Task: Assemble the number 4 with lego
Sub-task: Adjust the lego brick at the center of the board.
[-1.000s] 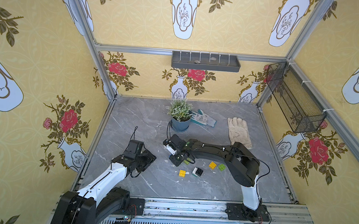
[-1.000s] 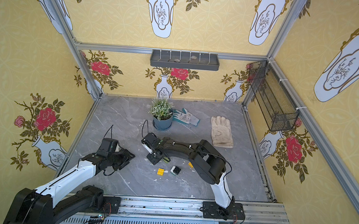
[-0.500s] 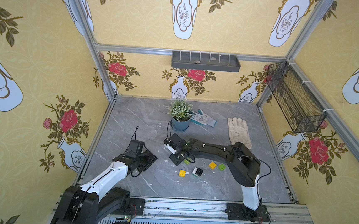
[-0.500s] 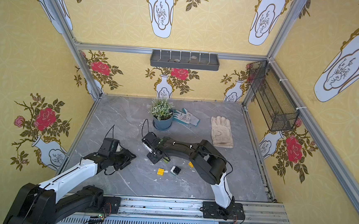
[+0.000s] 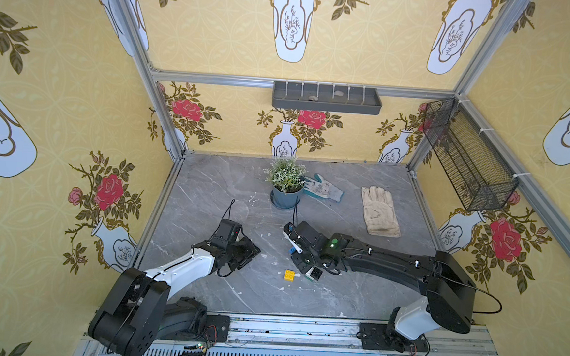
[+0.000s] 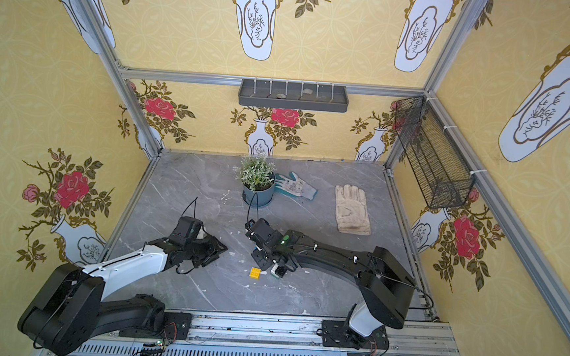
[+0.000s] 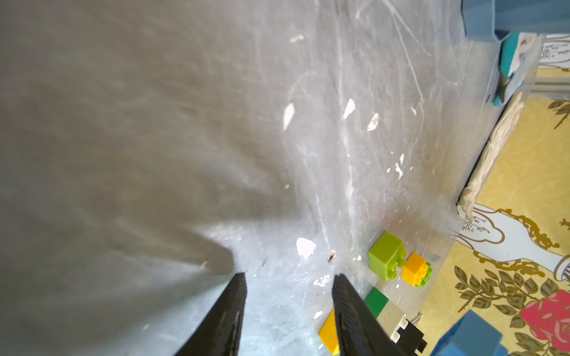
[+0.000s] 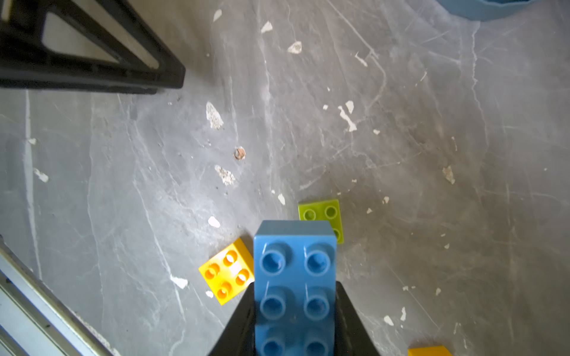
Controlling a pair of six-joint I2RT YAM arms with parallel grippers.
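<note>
My right gripper (image 8: 294, 288) is shut on the long blue brick (image 8: 294, 277), studs facing the camera, held well above the table. A yellow brick (image 8: 226, 271) lies beside it and a lime brick (image 8: 324, 212) just beyond. In both top views the yellow brick (image 5: 289, 275) (image 6: 255, 273) sits next to a green, white and black stack (image 5: 314, 273) by the right gripper (image 5: 300, 260). My left gripper (image 7: 289, 277) is open and empty, low over the table and left of the bricks (image 5: 254, 252). Its view shows a lime brick (image 7: 385, 255), a yellow-on-lime pair (image 7: 415, 269) and the stack (image 7: 390, 313).
A potted plant (image 5: 284, 185) stands at the back middle with a blue-grey glove (image 5: 322, 188) beside it and a beige glove (image 5: 379, 211) further right. A wire basket (image 5: 467, 157) hangs on the right wall, a grey shelf (image 5: 327, 97) on the back wall.
The right arm has swung slightly forward and right, now covering the yellow and lime bricks that showed to the right of the stack. The left arm has moved a little to the right.
</note>
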